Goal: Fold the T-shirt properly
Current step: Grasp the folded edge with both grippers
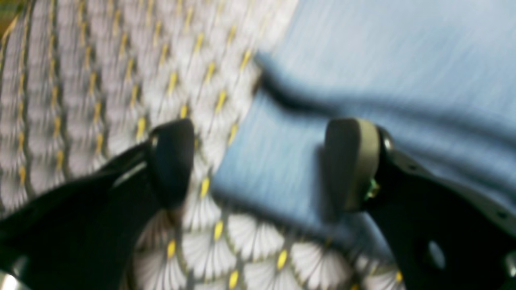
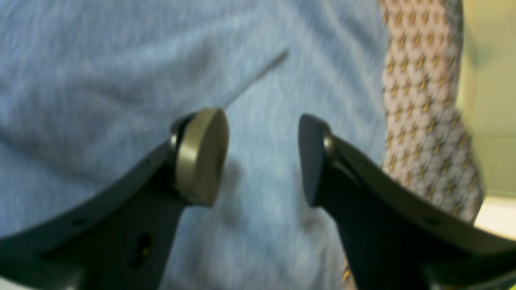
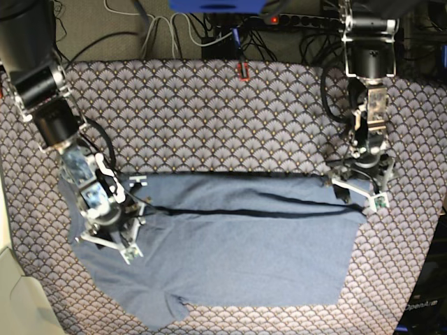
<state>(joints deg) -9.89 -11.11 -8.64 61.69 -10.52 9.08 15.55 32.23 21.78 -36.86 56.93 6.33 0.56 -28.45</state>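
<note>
The slate-blue T-shirt (image 3: 230,244) lies spread across the scallop-patterned tablecloth (image 3: 209,112) on the counter, a band folded over along its upper edge with a dark crease beneath. The left pincer (image 1: 258,165) hovers released over the shirt's corner, nothing between its pads. The right pincer (image 2: 262,157) stands part open above the fabric, grasping nothing either.

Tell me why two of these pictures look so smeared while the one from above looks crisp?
Left wrist view: streaky motion blur smears the tablecloth and T-shirt; the open left gripper is softened too. Right wrist view: overall soft, the T-shirt weave barely readable, the right gripper casting faint shadows on the cloth. Base view: sharp and evenly lit, the scallop pattern and shirt folds clear.
</note>
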